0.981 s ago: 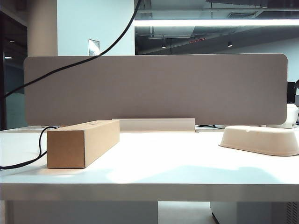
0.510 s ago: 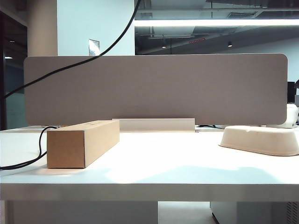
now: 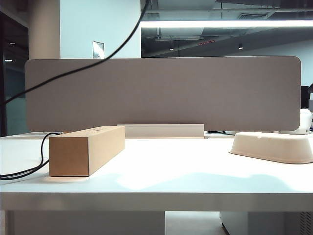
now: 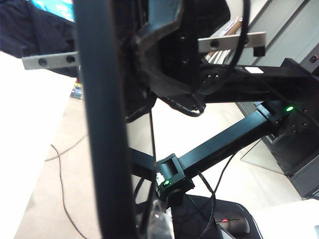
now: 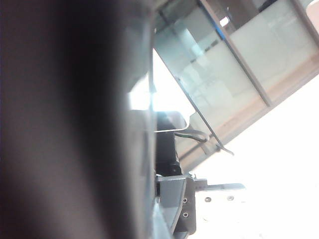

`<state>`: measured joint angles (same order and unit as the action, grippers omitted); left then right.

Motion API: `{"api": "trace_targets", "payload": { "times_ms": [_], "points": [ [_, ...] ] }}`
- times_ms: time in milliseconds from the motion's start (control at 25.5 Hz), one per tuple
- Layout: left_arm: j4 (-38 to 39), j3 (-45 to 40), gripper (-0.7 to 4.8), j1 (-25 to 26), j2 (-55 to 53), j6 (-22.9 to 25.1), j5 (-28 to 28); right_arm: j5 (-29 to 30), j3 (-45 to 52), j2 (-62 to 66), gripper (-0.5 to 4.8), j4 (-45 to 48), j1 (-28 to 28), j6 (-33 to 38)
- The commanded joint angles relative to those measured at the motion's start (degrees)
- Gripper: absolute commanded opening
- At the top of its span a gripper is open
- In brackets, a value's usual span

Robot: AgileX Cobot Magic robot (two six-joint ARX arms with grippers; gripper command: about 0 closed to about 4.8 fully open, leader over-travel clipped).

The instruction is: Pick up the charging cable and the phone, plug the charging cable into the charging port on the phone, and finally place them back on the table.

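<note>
Both grippers are above the exterior view's frame. In the left wrist view a dark glossy slab, the phone point(image 4: 102, 124), runs edge-on through the jaw area of my left gripper point(image 4: 142, 219), which looks shut on it. Beyond it is my right gripper point(image 4: 167, 47), with the thin black charging cable point(image 4: 151, 130) hanging from it. In the right wrist view the cable point(image 5: 149, 99) runs down toward my right gripper point(image 5: 149, 219), whose jaws are blurred. The cable point(image 3: 73, 72) also arcs across the exterior view down to the table point(image 3: 195, 171). The charging port cannot be made out.
A cardboard box point(image 3: 88, 149) lies on the left of the table, with a loop of cord point(image 3: 29, 169) beside it. An off-white tray point(image 3: 271, 146) sits at the right. A grey partition panel point(image 3: 161, 93) stands along the back edge.
The hanging cord has shifted slightly and the shadow on the tabletop has drifted a little to the right. Box and tray have not moved.
</note>
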<state>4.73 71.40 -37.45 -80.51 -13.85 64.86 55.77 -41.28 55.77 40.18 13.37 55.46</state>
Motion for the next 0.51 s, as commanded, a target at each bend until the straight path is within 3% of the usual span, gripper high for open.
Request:
{"api": "trace_targets", "payload": {
  "times_ms": [39,235,392,510],
  "points": [
    [-2.6,0.4,-0.06,0.0,-0.1,-0.2,-0.9,2.4,-0.4,-0.1,-0.02,-0.1,0.3,-1.3],
    [-2.4,0.4,-0.06,0.0,-0.9,-0.1,-1.8,4.2,-0.4,-0.1,-0.02,-1.4,0.3,-2.7],
    [0.0,0.4,0.04,0.4,-0.9,0.1,-1.9,0.7,-0.4,0.1,-0.02,-1.4,0.0,-4.9],
    [3.2,0.4,0.82,1.6,-0.9,0.7,-2.1,0.1,-0.4,1.3,-0.02,-1.6,0.0,-5.1]
  ]
}}
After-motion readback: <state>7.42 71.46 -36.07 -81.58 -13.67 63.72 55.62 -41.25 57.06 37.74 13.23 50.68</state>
